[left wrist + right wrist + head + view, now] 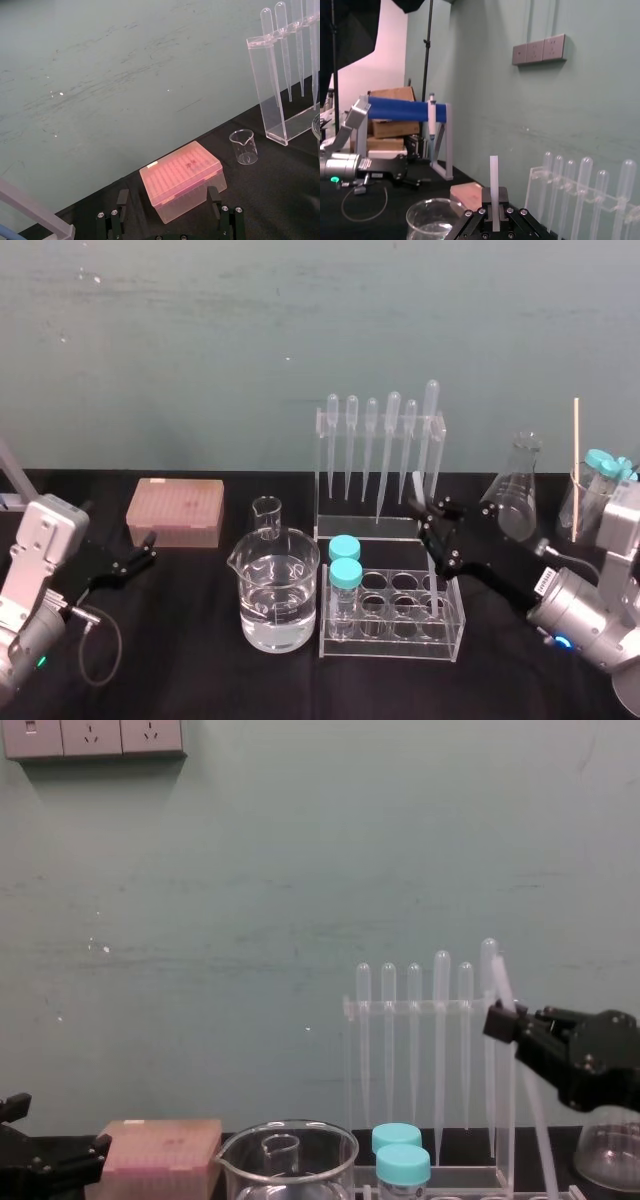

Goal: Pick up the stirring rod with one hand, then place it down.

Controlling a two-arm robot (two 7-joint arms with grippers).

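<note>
Risked snagging the rod [433,585] on the tube rack [390,648]: lower end seemingly down among the open wells at the rack's right side in the head view. Could not tell whether that end touched anything. Judged any sideways carry before a clean lift likely to drag the rack or tip the two capped tubes [345,565]. Judged a wide swing likely to strike the pipette rack [378,455] just behind, or the beaker [278,590] of water beside the tube rack. Took the rod for a thin, smooth, long thing, apt to pivot or slide in the grip if bumped, and to roll once laid on the surface [180,640].

Found the rod clenched between the jaws of the right gripper [432,528], above the tube rack and in front of the pipette rack. Held nearly upright and slightly tilted, with the shorter length standing above the jaws and the longer length hanging below. Confirmed by the right wrist view, with the rod's upper part rising straight out from between the closed jaws.

Saw the left gripper [145,552] parked low at the left, near the pink tip box [175,510], jaws spread and holding nothing.
</note>
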